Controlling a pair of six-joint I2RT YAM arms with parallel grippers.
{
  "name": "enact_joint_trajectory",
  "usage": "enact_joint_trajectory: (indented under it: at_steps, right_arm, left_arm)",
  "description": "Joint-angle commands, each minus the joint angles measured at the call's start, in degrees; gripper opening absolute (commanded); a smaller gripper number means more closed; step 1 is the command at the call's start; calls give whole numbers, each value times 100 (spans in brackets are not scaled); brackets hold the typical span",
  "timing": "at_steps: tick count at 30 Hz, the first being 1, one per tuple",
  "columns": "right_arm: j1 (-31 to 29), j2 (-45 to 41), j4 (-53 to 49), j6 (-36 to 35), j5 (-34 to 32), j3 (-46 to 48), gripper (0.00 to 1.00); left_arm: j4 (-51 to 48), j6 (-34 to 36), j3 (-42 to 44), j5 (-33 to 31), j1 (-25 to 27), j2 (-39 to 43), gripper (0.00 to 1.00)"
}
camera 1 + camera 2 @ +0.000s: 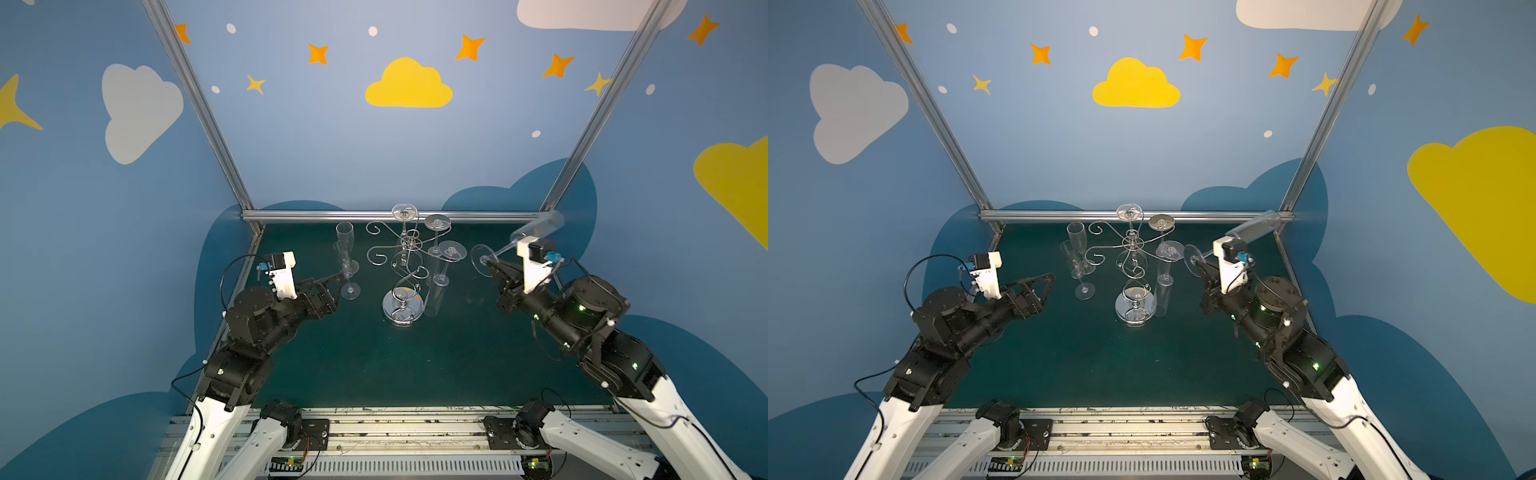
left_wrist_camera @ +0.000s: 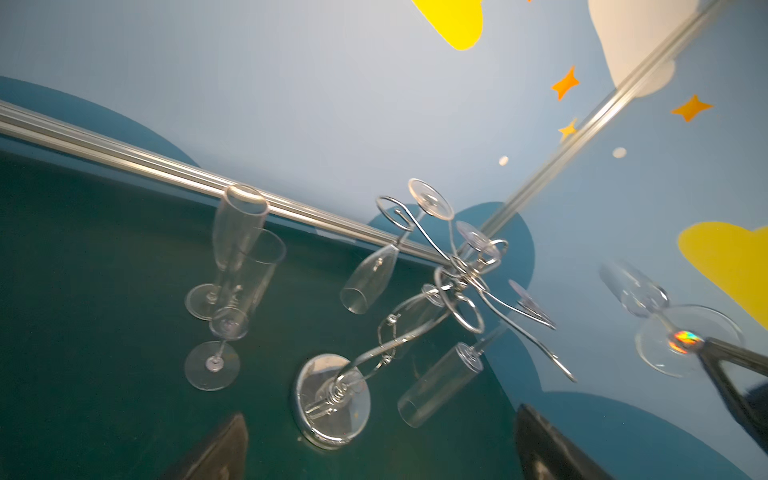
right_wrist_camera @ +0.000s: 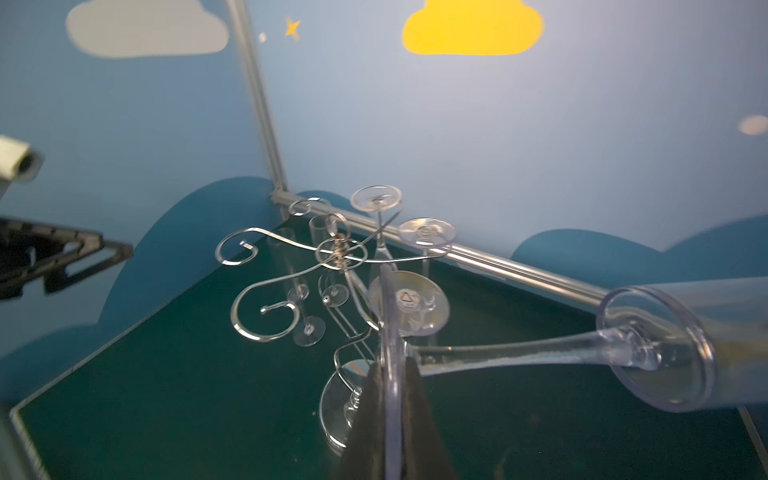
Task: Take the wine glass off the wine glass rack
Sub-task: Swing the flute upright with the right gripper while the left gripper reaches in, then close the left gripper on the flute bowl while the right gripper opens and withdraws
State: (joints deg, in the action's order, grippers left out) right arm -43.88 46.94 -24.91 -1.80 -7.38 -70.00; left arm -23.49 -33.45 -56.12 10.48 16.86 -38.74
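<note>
Right arm [image 1: 552, 307] raised at 3 o'clock of rack [image 1: 401, 309], jaws clamp wine glass [image 1: 540, 226] foot, glass tilted, clear of rack. Left arm [image 1: 266, 316] raised at 9 o'clock, jaws wide open, empty.

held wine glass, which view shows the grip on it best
Right wrist view: the held wine glass lies close, its foot clamped in the right pincer. Both top views show it small and faint. Left wrist view: blurred, at the frame's edge.

Dim, bluish light — blurred wrist views
</note>
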Motion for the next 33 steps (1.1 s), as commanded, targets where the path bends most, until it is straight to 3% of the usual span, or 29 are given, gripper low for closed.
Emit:
enact_joint_trajectory:
  at_steps: [1, 7, 13, 23, 29, 33]
  right_arm:
    - [-364, 286, -98, -1708, 1109, -290, 0]
    - [-1242, 578, -8, -3188, 1174, -169, 0]
    - [-1948, 762, 165, -3957, 1011, -7, 0]
    - [-3014, 1088, 1101, -5139, -36, 391, 0]
    - [-3230, 1157, 1568, -5551, -495, 530, 0]
    - [-3320, 1236, 1766, -5788, -728, 598, 0]
  left_arm:
    - [158, 56, -298, 1235, -8, -151, 98]
    - [844, -47, -491, 2542, 175, -516, 97]
    - [2221, -350, 103, 3004, 557, -559, 96]
    - [2386, -83, -111, 2910, 1534, -1066, 92]
    - [2724, -197, -33, 2748, 1797, -1162, 82]
    - [2696, -179, -21, 2731, 1887, -1179, 69]
